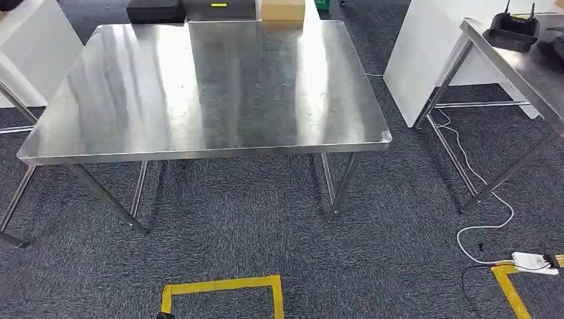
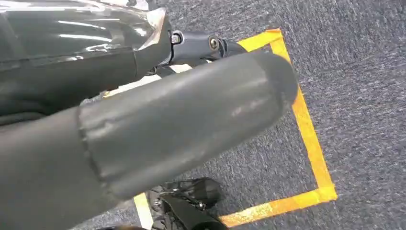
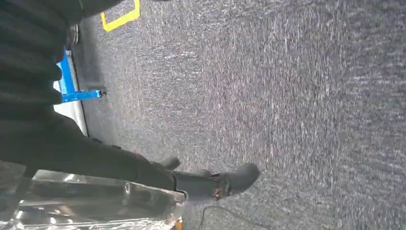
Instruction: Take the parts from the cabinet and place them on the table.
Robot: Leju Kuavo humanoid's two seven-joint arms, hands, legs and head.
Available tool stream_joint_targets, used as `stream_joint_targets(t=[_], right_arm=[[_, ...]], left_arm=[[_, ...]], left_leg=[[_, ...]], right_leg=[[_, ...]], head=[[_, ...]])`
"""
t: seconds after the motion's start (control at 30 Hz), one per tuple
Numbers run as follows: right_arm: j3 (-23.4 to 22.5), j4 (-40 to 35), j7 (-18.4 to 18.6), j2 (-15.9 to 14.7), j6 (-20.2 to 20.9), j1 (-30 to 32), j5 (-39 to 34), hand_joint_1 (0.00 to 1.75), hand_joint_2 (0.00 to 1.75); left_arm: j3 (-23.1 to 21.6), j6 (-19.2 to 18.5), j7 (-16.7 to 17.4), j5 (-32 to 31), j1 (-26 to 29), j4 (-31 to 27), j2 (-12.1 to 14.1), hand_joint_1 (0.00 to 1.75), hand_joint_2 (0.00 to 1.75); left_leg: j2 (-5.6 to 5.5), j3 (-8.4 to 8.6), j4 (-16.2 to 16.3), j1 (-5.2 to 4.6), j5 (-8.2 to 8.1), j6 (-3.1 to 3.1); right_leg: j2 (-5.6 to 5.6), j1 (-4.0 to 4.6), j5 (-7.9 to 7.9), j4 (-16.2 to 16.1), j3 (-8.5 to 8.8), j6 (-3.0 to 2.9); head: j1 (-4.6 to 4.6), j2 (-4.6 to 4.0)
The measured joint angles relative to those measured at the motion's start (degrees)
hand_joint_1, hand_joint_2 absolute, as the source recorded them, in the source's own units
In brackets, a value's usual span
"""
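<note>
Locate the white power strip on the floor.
In the head view, the white power strip lies on the carpet at lower right, beside yellow floor tape, its white cable running under the side table.

Worktop ahead, boxes on white cabinet behind it, second table to the right carrying a charger, cable under it, tape square on floor before worktop.

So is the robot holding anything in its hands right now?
It looks like nothing. The left hand and the right hand hang over the carpet with no part in them, though their fingers are partly hidden. The table is bare.
</note>
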Motion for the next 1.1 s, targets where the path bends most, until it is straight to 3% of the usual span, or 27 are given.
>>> stream_joint_targets(t=[0.03,0.07,0.1,0.17,0.2,0.23,0.27,0.3,0.47,0.5,0.57,0.6,0.63,0.67,0.7,0.73,0.77,0.83,0.87,0.9,0.97,1.0,1.03,1.07,1.1], right_arm=[[0.0,0.0,0.0,0.1,0.0,0.1,0.0,0.0,1.75],[0.0,0.0,0.0,0.1,0.0,0.2,0.0,0.0,1.75],[0.0,0.0,0.0,0.2,0.0,0.3,0.0,0.0,1.75],[0.0,0.0,0.0,0.3,0.0,0.2,0.0,0.0,1.75],[0.0,0.0,0.0,0.3,0.0,0.2,0.1,0.0,1.75],[0.0,0.0,0.0,0.1,0.0,0.1,0.1,0.0,1.75],[0.0,0.0,0.0,0.2,0.0,0.0,0.1,0.0,1.75],[0.0,0.0,0.0,0.2,0.0,0.0,0.1,0.0,1.75],[0.0,0.0,0.0,0.2,0.0,0.0,0.1,0.0,1.75],[0.0,0.0,0.0,0.0,0.0,0.0,0.2,0.0,1.75],[0.0,0.0,0.0,0.1,0.0,0.1,0.2,0.0,1.75],[0.0,0.0,0.0,0.2,0.0,0.0,0.2,0.0,1.75],[0.1,0.0,0.0,0.3,0.0,0.0,0.2,0.0,1.75],[0.1,0.0,0.0,0.2,0.0,0.0,0.2,0.0,1.75],[0.1,0.0,0.0,0.2,0.0,0.1,0.2,0.0,1.75],[0.1,0.0,0.0,0.2,0.0,0.3,0.2,0.0,1.75],[0.1,0.0,0.0,0.2,0.0,0.3,0.2,0.0,1.75],[0.1,0.0,0.0,0.1,0.0,0.1,0.2,0.0,1.75],[0.1,0.0,0.0,0.1,0.0,0.0,0.2,0.0,1.75],[0.1,0.0,0.0,0.1,0.0,-0.1,0.3,0.0,1.75],[0.2,0.0,0.0,0.2,0.0,0.0,0.3,0.0,1.75],[0.2,0.0,0.0,0.1,0.0,0.0,0.3,0.0,1.75],[0.2,0.0,0.1,0.1,0.0,0.0,0.3,0.0,1.75],[0.3,0.0,0.1,0.2,0.0,-0.1,0.3,0.0,1.75],[0.4,0.0,0.1,0.2,0.0,-0.1,0.3,0.0,1.75]], left_arm=[[0.1,0.0,0.0,0.0,0.1,0.0,0.0,0.0,0.0],[0.1,0.0,0.0,0.1,0.1,0.0,0.1,0.0,0.0],[0.1,0.0,0.0,0.2,0.1,0.0,0.2,0.0,0.0],[0.2,0.0,0.0,0.2,0.1,0.0,0.3,0.0,0.0],[0.2,0.0,-0.1,0.2,0.1,0.0,0.4,0.0,0.0],[0.2,0.0,-0.2,0.2,0.0,0.0,0.2,0.0,0.0],[0.2,0.0,-0.2,0.2,-0.1,0.0,0.3,0.0,0.0],[0.2,0.0,-0.2,0.2,0.0,0.0,0.3,0.0,0.0],[0.2,0.0,-0.2,0.2,0.0,0.0,0.3,0.0,0.0],[0.2,0.0,-0.2,0.1,0.0,0.0,0.2,0.0,0.0],[0.2,0.0,-0.2,0.0,0.0,0.0,0.3,0.0,0.0],[0.3,0.0,-0.2,-0.1,0.0,0.0,0.3,0.0,0.0],[0.4,0.0,-0.2,-0.2,-0.1,0.0,0.3,0.0,0.0],[0.4,0.0,-0.2,-0.2,0.0,0.0,0.3,0.0,0.0],[0.4,0.0,-0.2,-0.3,0.1,0.0,0.3,0.0,0.0],[0.4,0.0,-0.2,-0.3,0.1,0.0,0.3,0.0,0.0],[0.4,0.0,-0.2,-0.4,0.1,0.0,0.3,0.0,0.0],[0.4,0.0,-0.2,-0.4,0.0,0.0,0.2,0.0,0.0],[0.4,0.0,-0.2,-0.4,0.0,0.0,0.2,0.0,0.0],[0.4,0.1,-0.2,-0.4,0.0,0.0,0.2,0.0,0.0],[0.4,0.2,-0.2,-0.5,0.0,0.0,0.2,0.0,0.0],[0.4,0.2,-0.2,-0.5,0.0,0.0,0.2,0.0,0.0],[0.4,0.2,-0.2,-0.5,0.1,0.0,0.2,0.0,0.0],[0.4,0.2,-0.2,-0.5,0.1,0.0,0.3,0.0,0.0],[0.4,0.2,-0.2,-0.5,0.1,0.0,0.3,0.0,0.0]], left_leg=[[0.01,-1.58,3.9,0.65,-1.6,-0.81],[0.06,-2.47,6.1,1.34,-2.08,-1.57],[0.11,-2.26,6.0,1.86,-1.48,-2.05],[0.17,2.04,-1.7,3.28,3.18,-3.69],[0.17,4.86,-6.7,3.97,5.22,-4.4],[-0.31,6.01,-9.3,4.16,4.39,-5.11],[-1.17,5.61,-9.2,3.66,4.56,-3.51],[-0.9,5.46,-9.1,3.4,4.63,-2.78],[-0.87,5.43,-9.1,3.28,4.7,-2.66],[-0.79,5.34,-9.4,3.05,5.04,-2.1],[-0.8,5.11,-9.3,2.69,5.24,-1.5],[-0.8,4.77,-9.1,2.28,5.38,-0.87],[-0.41,4.73,-10.1,2.59,6.73,1.07],[-0.1,4.1,-10.3,2.57,7.23,1.64],[0.08,3.88,-10.3,2.4,7.34,1.63],[0.1,3.59,-10.3,2.18,7.57,1.49],[0.08,3.55,-10.3,2.18,7.7,1.28],[0.03,3.54,-10.2,2.32,7.91,0.86],[0.01,3.51,-10.2,2.09,8.01,0.44],[0.03,3.52,-10.2,1.9,7.98,-0.03],[0.02,3.5,-10.4,2.04,8.39,-0.76],[-0.03,3.53,-10.6,2.18,8.74,-1.27],[-0.09,3.24,-10.2,2.54,8.33,-1.55],[0.11,2.56,-8.7,2.54,6.42,-1.68],[0.09,1.3,-5.3,2.54,3.4,-1.71]], right_leg=[[0.0,-0.24,0.17,0.0,-0.27,0.27],[-0.01,-0.55,0.32,0.1,-0.51,0.56],[-0.01,-0.82,0.46,0.2,-0.66,0.79],[0.04,-1.84,0.67,0.8,-1.17,1.31],[0.1,-2.21,0.44,1.5,-1.57,2.06],[0.14,-1.87,0.2,2.3,-2.3,2.88],[0.23,-1.56,-0.05,2.9,-2.8,3.5],[0.27,-1.42,0.21,2.7,-2.84,3.95],[0.29,-1.32,0.31,2.6,-2.84,4.1],[0.3,-1.38,-0.04,2.5,-3.45,4.02],[0.34,-1.57,0.51,2.0,-3.42,2.99],[0.35,-1.7,1.11,1.4,-3.22,3.16],[0.35,-2.19,1.44,1.4,-3.44,5.44],[0.28,-2.09,-4.55,10.9,-7.12,3.43],[0.3,-1.92,-6.67,16.2,-9.22,3.1],[0.3,-1.71,-6.84,17.9,-9.18,3.51],[0.29,-1.71,-5.44,14.1,-6.72,3.85],[0.27,-1.83,-2.23,3.5,-0.52,4.31],[0.29,-1.67,-2.38,1.5,0.17,4.23],[0.39,-0.85,-1.84,1.2,-0.11,4.1],[0.39,-0.73,-1.72,1.6,-0.45,3.8],[0.38,-0.74,-1.36,1.6,-0.51,3.32],[0.33,-1.75,-0.78,1.2,-0.47,2.58],[0.23,-1.53,-0.54,1.3,-0.46,2.31],[0.2,-1.44,-0.2,1.3,-0.79,1.74]], head=[[0.06,0.0],[0.02,0.0],[-0.02,0.0],[0.0,0.0],[-0.07,0.0],[-0.3,0.0],[-0.33,0.0],[0.15,0.0],[0.13,0.0],[0.02,0.0],[0.15,0.0],[0.17,0.0],[0.06,0.0],[0.74,0.0],[0.7,0.0],[0.72,0.0],[0.81,0.0],[1.2,0.0],[1.27,0.0],[1.2,0.0],[1.22,0.0],[1.13,0.0],[1.18,0.0],[1.03,0.0],[0.78,0.0]])
